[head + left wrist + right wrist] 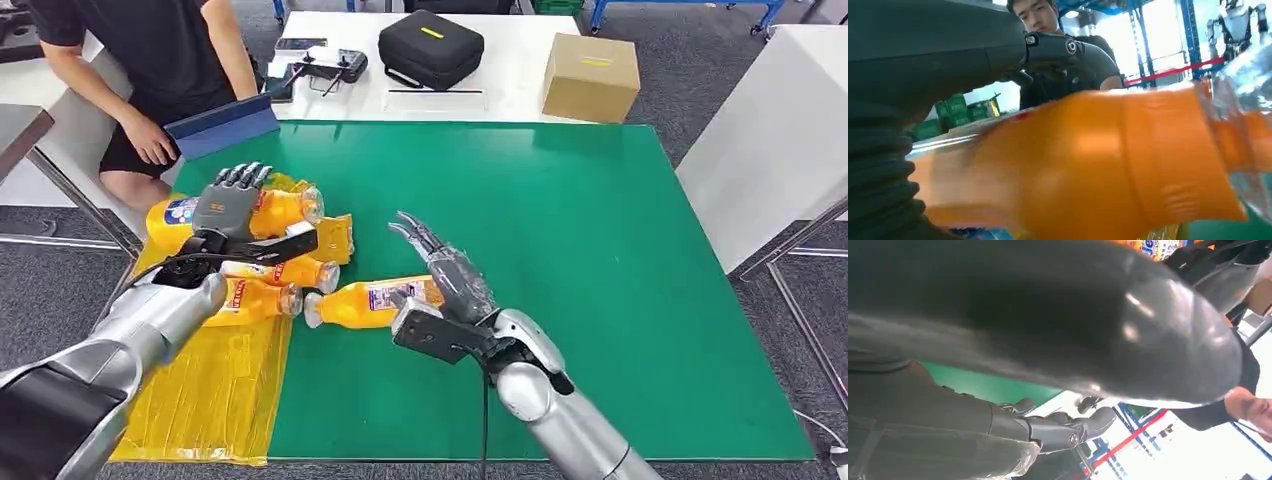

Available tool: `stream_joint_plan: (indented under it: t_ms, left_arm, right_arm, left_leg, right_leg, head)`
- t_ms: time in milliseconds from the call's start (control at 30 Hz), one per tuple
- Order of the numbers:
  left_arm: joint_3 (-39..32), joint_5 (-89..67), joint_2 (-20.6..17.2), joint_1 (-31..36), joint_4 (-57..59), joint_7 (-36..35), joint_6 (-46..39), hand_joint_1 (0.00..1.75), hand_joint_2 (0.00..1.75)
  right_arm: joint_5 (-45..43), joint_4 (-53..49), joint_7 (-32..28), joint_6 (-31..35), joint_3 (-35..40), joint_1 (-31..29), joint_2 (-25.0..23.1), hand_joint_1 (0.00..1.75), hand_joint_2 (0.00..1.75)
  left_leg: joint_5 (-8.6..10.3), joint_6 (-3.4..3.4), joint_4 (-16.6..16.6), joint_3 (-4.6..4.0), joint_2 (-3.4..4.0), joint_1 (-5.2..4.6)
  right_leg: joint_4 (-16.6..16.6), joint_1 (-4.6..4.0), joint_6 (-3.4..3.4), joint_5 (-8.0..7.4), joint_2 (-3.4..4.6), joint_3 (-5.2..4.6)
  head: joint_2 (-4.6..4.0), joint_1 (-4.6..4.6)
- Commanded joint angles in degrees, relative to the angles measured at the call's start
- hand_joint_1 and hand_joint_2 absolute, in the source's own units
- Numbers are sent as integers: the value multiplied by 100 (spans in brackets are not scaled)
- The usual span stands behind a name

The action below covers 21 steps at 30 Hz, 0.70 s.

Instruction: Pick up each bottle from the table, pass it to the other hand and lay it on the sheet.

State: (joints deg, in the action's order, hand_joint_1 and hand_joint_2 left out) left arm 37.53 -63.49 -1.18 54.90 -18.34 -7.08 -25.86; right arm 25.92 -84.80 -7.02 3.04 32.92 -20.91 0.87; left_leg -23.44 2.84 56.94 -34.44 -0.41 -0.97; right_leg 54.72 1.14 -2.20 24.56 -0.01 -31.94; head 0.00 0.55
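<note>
1. Right now the bottles (pixel 290 270) lie clustered at the near-left of the green table (pixel 600 300), most on the yellow sheet (pixel 220 390); one bottle (pixel 365 303) rests on the green just beside my right hand (pixel 445 275).
2. My right hand has its fingers spread and holds nothing.
3. My left hand (pixel 228 205) rests over the upper bottle (pixel 270 212); whether it grips it I cannot tell.
4. Risk, as I judge it: the round bottles could roll if nudged, and the crowded pile could make me knock a neighbour.
5. A person (pixel 150 60) sits close by the far-left corner.
</note>
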Motion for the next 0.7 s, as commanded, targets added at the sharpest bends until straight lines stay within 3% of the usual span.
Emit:
stream_joint_plan:
  t_ms: [33,433,500,633,700]
  left_arm:
    - [-514,16,-158,253,139,307,-413,0,0]
    - [-1164,155,-49,286,-57,738,-523,0,0]
    - [-1912,988,-3,90,-493,1426,-730,0,0]
    - [-2052,1066,-43,29,-681,1505,-635,0,0]
    - [-2768,2139,44,-368,-1499,2277,-280,0,0]
  right_arm:
    - [65,302,179,9,260,-248,-43,0,0]
    - [342,447,250,-4,148,-215,62,0,0]
    - [649,458,372,15,112,-180,131,0,0]
    - [712,467,329,-17,-2,-129,135,0,0]
    - [1107,479,511,-107,-116,-36,215,0,0]
  left_leg:
    - [-18,-36,8,23,22,11]
    - [-7,-23,5,13,5,10]
    - [-9,-25,7,14,5,11]
    - [-6,-19,2,14,5,8]
    - [-10,-29,2,25,2,9]
  right_leg:
    - [4,-10,23,11,18,20]
    - [0,-9,14,4,1,12]
    - [0,-10,16,6,0,14]
    - [-4,-8,12,4,1,13]
    - [-4,-8,18,10,-4,25]
  head:
    - [0,2]
    - [0,0]
    - [0,2]
    - [0,0]
    - [0,2]
